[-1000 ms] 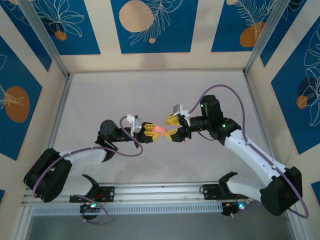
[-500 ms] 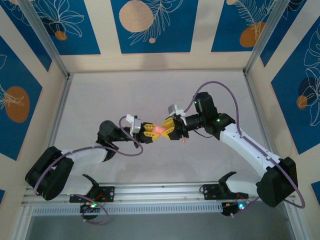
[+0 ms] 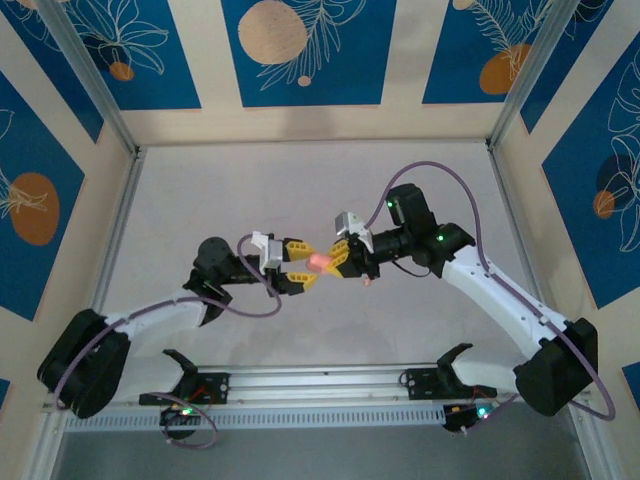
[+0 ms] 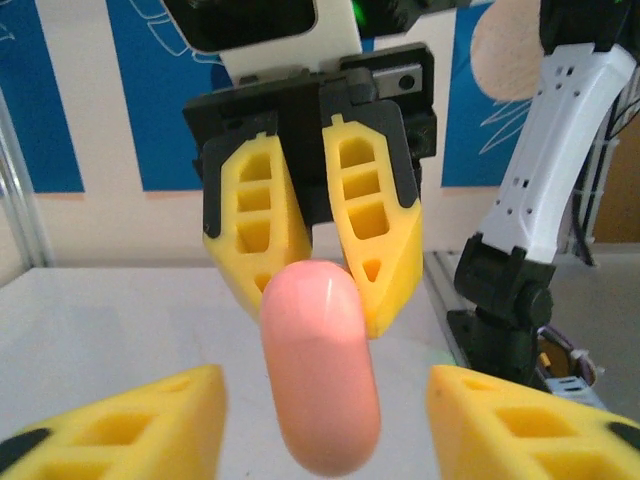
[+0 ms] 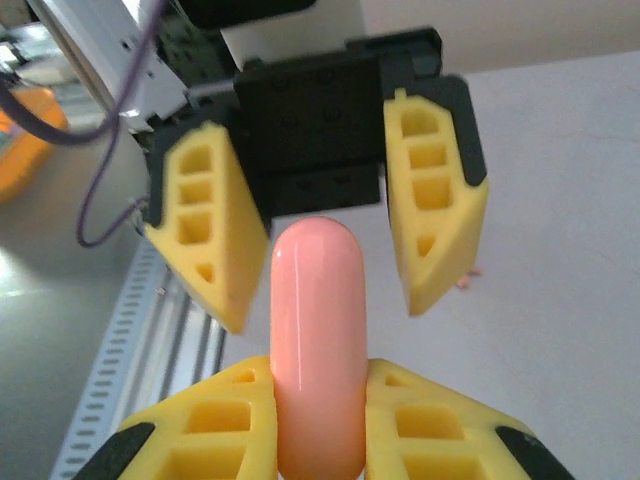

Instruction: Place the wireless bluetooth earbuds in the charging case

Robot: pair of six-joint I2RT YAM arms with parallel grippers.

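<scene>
Two robot arms met over mid-table with a pink charging case (image 3: pixel 318 261) between their grippers.
The right gripper (image 3: pixel 328 262) clamped one end of the case. The left gripper (image 3: pixel 308 264) stood wide, its fingers (image 5: pixel 212 235) flanking the other end with gaps on both sides. Bare table (image 3: pixel 200 190) lay open all around, and the walls (image 3: pixel 300 122) and near rail (image 3: pixel 320 378) were well apart. A tiny pale-pink earbud (image 3: pixel 368 281) lay just beside the right gripper.

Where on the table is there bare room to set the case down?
Bare: the far half of the table toward the back wall, and the centre strip before the near rail. Crowded: mid-table, where left gripper and right gripper meet at the charging case.
</scene>
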